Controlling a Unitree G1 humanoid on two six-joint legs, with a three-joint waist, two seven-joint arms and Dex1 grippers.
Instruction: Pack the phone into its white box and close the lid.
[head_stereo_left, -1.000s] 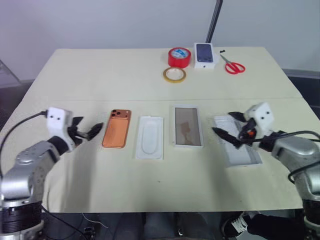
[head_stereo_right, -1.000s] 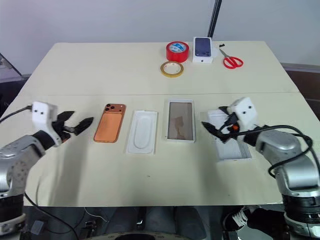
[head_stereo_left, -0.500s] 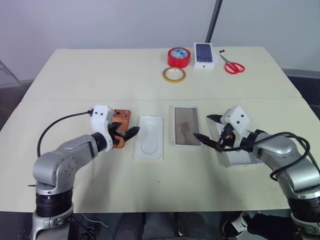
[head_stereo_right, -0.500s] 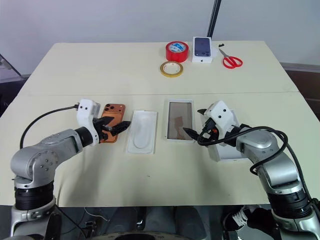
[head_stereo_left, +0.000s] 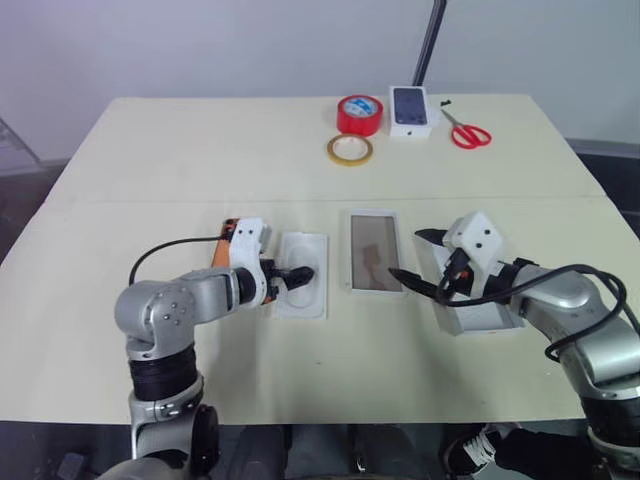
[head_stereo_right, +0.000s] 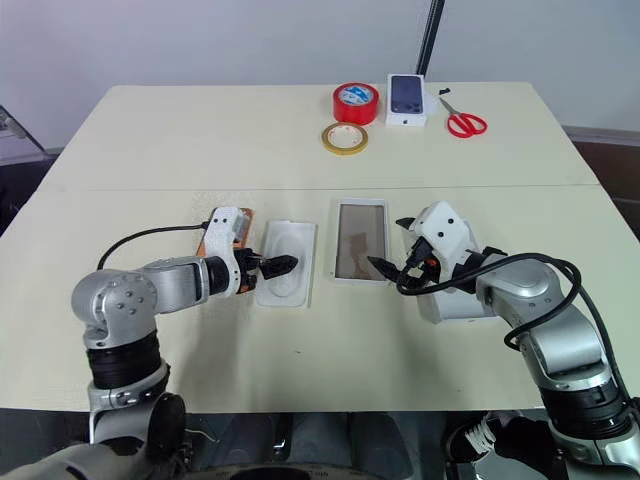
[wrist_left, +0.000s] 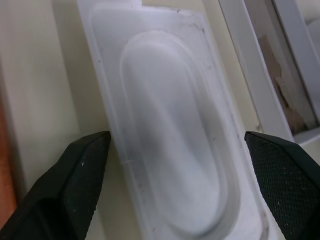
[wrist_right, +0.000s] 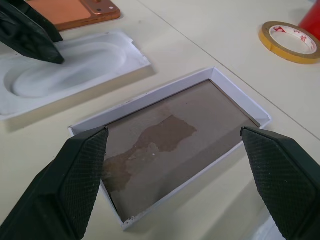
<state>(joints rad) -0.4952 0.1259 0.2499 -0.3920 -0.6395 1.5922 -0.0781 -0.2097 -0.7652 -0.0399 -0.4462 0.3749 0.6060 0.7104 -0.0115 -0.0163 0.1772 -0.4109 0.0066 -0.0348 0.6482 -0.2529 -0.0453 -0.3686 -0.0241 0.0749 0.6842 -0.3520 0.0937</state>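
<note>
Far edge — red tape roll, yellow tape ring, phone-printed carton, red scissors.

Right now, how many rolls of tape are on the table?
2. The red tape roll stands at the far edge, left of the printed phone carton; the yellow tape roll lies flat just in front of it.

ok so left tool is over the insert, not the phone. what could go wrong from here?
1. The left tool is open astride the white insert, while the phone lies beside it under the arm. Closing now would probably grab the insert instead.
2. The left forearm hangs over the phone, so a sweep could nudge it.
3. The right tool hovers open at the white box, with the lid under that arm; a careless move could shift either.
</note>
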